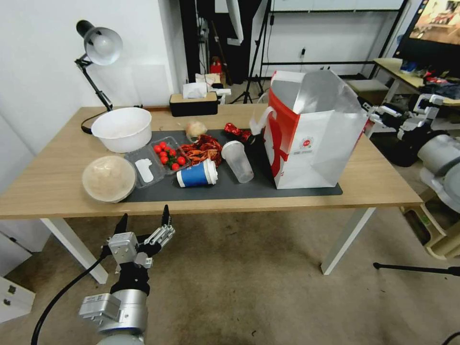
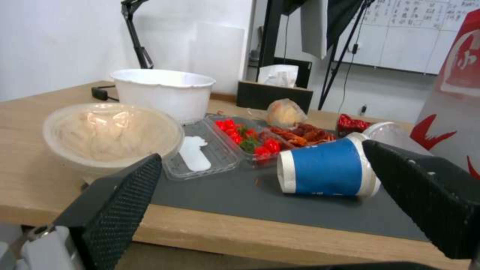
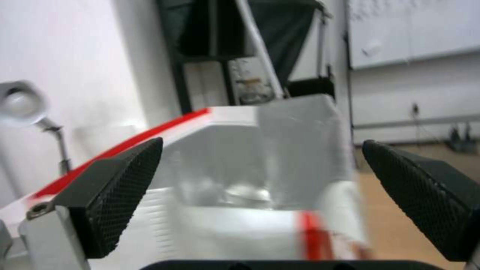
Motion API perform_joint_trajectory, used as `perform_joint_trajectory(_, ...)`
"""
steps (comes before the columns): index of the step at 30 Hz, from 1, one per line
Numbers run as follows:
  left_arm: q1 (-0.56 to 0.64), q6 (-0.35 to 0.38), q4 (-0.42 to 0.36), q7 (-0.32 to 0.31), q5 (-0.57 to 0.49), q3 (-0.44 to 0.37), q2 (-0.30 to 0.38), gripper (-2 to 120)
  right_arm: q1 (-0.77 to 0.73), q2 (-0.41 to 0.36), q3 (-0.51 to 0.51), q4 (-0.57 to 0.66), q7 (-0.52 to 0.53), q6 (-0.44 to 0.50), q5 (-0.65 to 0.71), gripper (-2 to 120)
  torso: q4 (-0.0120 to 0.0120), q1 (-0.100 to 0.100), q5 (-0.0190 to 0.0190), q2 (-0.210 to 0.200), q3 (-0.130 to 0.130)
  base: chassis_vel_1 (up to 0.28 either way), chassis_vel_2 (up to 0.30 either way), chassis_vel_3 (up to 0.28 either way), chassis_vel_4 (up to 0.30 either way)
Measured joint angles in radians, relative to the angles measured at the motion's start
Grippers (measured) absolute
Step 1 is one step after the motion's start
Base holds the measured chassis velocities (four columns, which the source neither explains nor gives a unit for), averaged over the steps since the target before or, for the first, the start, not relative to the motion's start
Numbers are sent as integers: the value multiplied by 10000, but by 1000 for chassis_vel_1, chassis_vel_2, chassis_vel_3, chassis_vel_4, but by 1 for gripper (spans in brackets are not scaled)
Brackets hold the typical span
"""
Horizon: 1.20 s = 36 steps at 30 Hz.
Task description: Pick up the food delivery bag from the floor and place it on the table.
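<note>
The food delivery bag stands upright on the right part of the table, on the dark grey mat. It is white with red side panels, and its foil-lined top is open. My right gripper hangs just beyond the bag's right side, open and apart from it. In the right wrist view its fingers spread wide before the bag's open top. My left gripper is open and empty, at about tabletop height just before the table's front edge. The left wrist view catches the bag's edge.
Left of the bag the mat holds a tipped blue cup, a clear cup, crayfish and a tray of tomatoes. Also on the table: a white bowl, a lidded bowl, a tissue box and a lamp.
</note>
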Motion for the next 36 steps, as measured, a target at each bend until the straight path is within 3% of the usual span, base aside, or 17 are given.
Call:
perform_joint_trajectory(6, 30, -164, 102, 68, 0, -103, -93, 100, -426, 52, 10, 581, -472, 657, -855, 100, 7, 0, -3, 0, 0, 0, 0, 0, 0)
perform_joint_trajectory(8, 42, -262, 113, 92, 18, -140, -161, 100, -832, 182, -116, 653, -1164, 1597, -1293, 100, 4, 0, 0, 0, 1, 0, 0, 0, 0)
perform_joint_trajectory(11, 50, -262, 80, 92, 78, -160, -199, 100, -1147, 354, -162, 737, -1417, 2258, -1671, 100, 3, 1, 1, 0, 0, 0, 0, 0, 0)
perform_joint_trajectory(15, 25, -167, 34, 42, 186, -188, -225, 100, -1866, 843, -172, 950, -1487, 3376, -2704, 100, 4, 1, 0, 0, 1, 0, 0, 0, 0)
perform_joint_trajectory(20, -26, -264, 183, 113, 336, -221, -206, 100, -2695, 1451, -40, 1147, -1357, 4009, -3461, 100, 1, 1, 0, 0, 0, 0, 0, 0, 0)
perform_joint_trajectory(24, -109, -367, 492, 226, 483, -237, -205, 100, -4095, 2605, 29, 1424, -1133, 4221, -4293, 100, 4, 2, -1, 0, 0, 0, 0, 0, 0)
perform_joint_trajectory(26, -123, -398, 547, 261, 493, -231, -214, 100, -4243, 2751, 17, 1445, -1116, 4216, -4421, 100, 5, 3, -2, 0, 1, 0, 0, 0, 0)
perform_joint_trajectory(29, -271, -673, 1184, 462, 672, -196, -278, 100, -5469, 4342, -351, 1349, -915, 4127, -5708, 100, -1, 1, -2, 1, 0, 0, 0, 0, 0)
perform_joint_trajectory(32, -326, -822, 1446, 497, 684, -202, -278, 100, -5690, 4833, -501, 1159, -911, 4249, -6037, 100, 0, 2, -1, 0, 0, 0, 0, 0, 0)
perform_joint_trajectory(33, -406, -1155, 1935, 579, 705, -229, -232, 100, -5912, 5535, -735, 748, -994, 4571, -6505, 100, 2, 3, -1, 0, 1, 0, 0, 0, 0)
perform_joint_trajectory(36, -470, -1340, 2231, 632, 724, -231, -176, 100, -5998, 5880, -828, 514, -1109, 4753, -6680, 100, 3, 2, 1, 0, 1, 0, 0, 0, 0)
